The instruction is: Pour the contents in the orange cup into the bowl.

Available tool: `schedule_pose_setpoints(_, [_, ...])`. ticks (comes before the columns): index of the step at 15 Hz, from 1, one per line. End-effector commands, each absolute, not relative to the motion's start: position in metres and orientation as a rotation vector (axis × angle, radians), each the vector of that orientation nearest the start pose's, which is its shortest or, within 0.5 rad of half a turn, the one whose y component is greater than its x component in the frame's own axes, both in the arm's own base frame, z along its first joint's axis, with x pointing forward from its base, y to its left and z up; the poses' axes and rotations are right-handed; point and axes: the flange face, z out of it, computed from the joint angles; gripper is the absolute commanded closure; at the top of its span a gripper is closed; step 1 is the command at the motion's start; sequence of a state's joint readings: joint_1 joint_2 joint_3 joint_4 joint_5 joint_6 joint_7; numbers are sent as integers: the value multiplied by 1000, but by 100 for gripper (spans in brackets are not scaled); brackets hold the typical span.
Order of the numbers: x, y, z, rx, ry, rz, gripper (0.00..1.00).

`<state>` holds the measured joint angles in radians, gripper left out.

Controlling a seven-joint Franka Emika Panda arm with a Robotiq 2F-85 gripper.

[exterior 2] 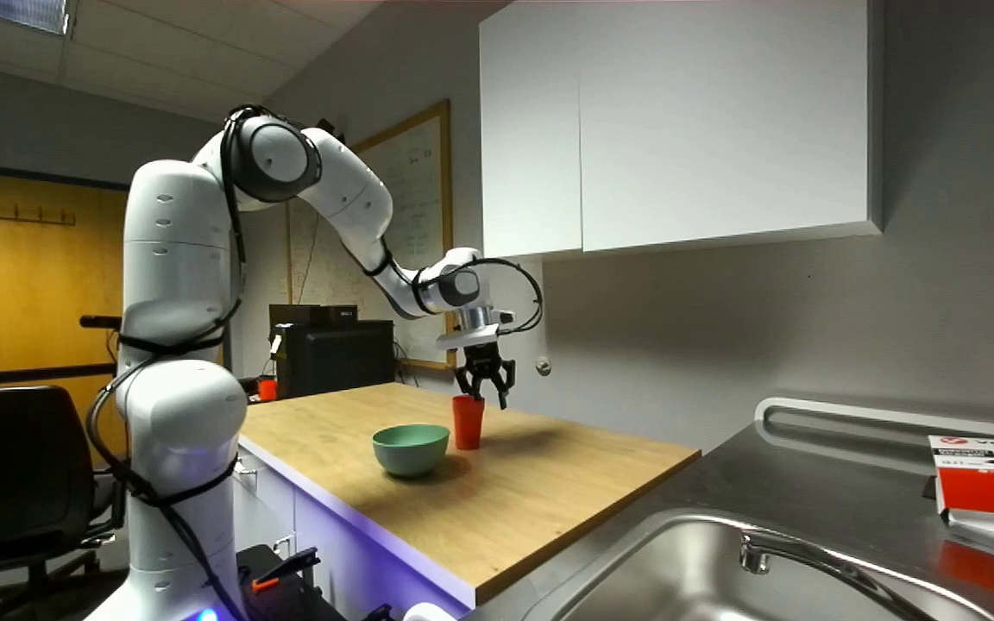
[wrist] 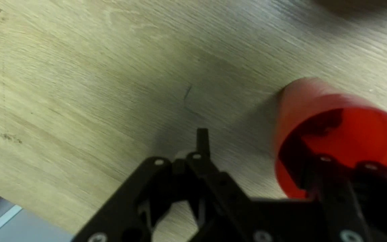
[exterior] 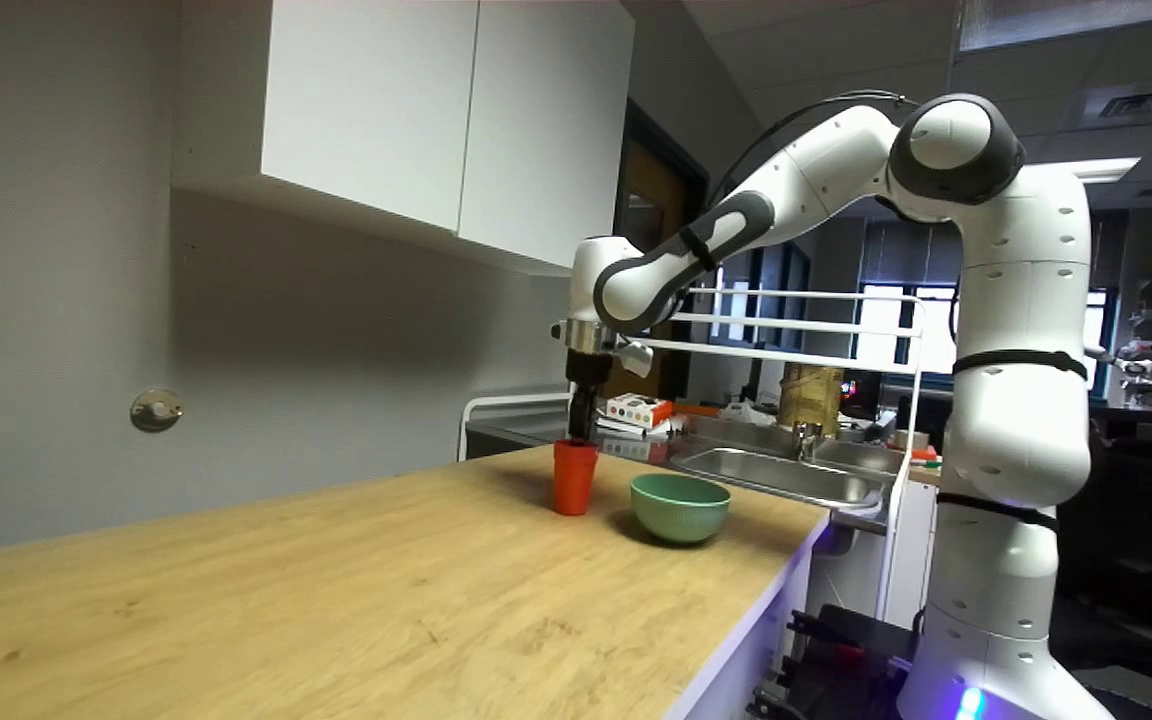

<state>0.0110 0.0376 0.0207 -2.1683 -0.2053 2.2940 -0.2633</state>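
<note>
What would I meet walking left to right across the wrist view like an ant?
Dark specks → small dark mark → robot fingertip → cup. The second finger overlaps the cup, so I left it out.

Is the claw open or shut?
Open: in an exterior view, the gripper has its fingers apart, one at the mouth of the orange cup, one outside.
</note>
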Motion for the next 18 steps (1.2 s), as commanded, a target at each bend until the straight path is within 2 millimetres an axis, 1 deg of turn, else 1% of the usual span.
schedule_pose_setpoints(1, [558,3,390,-3220,-701,-92,73])
schedule_pose_setpoints(2, [559,2,390,-3220,-694,-92,79])
schedule_pose_setpoints(3, [560,1,389,-3223,-689,-93,88])
schedule_pose_setpoints(5, [560,0,389,-3231,-680,-95,100])
schedule_pose_setpoints(7, [558,-2,392,-3242,-665,-106,100])
schedule_pose_setpoints(8, [557,-5,396,-3255,-646,-118,98])
schedule_pose_setpoints(9, [555,-9,396,-3258,-629,-118,99])
schedule_pose_setpoints(10, [552,-14,402,-3264,-593,-130,100])
schedule_pose_setpoints(12, [544,-29,409,-3265,-523,-153,99])
schedule_pose_setpoints(15, [528,-57,414,-3276,-401,-176,99])
schedule_pose_setpoints(18, [502,-82,416,-3290,-253,-196,99])
